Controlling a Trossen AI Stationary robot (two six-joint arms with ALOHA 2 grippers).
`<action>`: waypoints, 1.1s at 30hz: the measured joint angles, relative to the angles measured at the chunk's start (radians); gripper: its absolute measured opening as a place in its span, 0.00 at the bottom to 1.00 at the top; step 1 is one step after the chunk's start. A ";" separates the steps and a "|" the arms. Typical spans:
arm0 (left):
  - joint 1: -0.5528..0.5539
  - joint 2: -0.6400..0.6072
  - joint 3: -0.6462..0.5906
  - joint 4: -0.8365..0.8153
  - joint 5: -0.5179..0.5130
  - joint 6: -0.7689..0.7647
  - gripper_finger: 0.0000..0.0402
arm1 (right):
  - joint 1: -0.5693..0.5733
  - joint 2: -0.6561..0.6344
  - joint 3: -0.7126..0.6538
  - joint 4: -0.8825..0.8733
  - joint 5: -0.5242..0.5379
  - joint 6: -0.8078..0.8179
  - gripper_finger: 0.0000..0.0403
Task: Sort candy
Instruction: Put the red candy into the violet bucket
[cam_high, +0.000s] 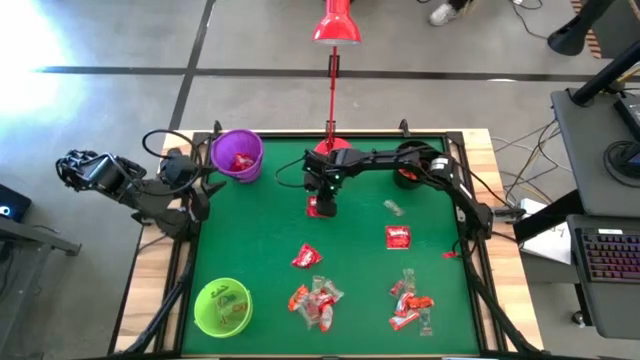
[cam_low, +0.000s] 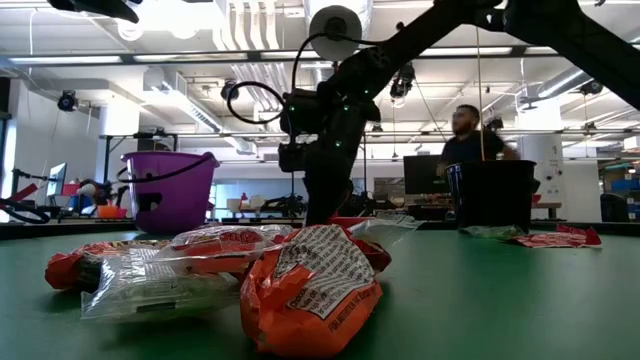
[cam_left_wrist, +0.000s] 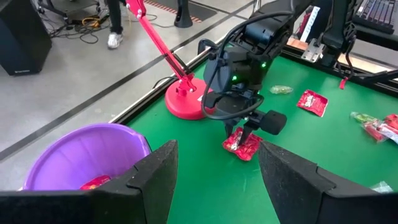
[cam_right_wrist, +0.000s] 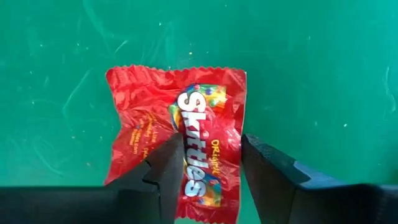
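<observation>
That red Skittles packet lying flat near the bench centre looks light, crinkly and slippery, so pinching its middle seems the safest bet. The right hand is straddling it, fingers narrowing, not clamped yet. Lamp base sits close at 12 o'clock, purple cup at 10; left hand waits half open by that cup.

Green table carries scattered candy, purple cup, green cup, lamp base.
</observation>
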 joint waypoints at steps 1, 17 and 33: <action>0.000 0.000 0.000 0.000 0.000 0.000 0.51 | 0.000 0.010 0.001 0.000 -0.003 0.014 0.36; 0.000 0.000 0.000 0.015 -0.032 -0.008 0.51 | 0.001 -0.031 0.039 -0.027 0.024 0.191 0.04; 0.012 -0.002 0.000 0.014 -0.042 -0.045 0.52 | -0.001 -0.047 0.376 -0.022 0.022 0.212 0.03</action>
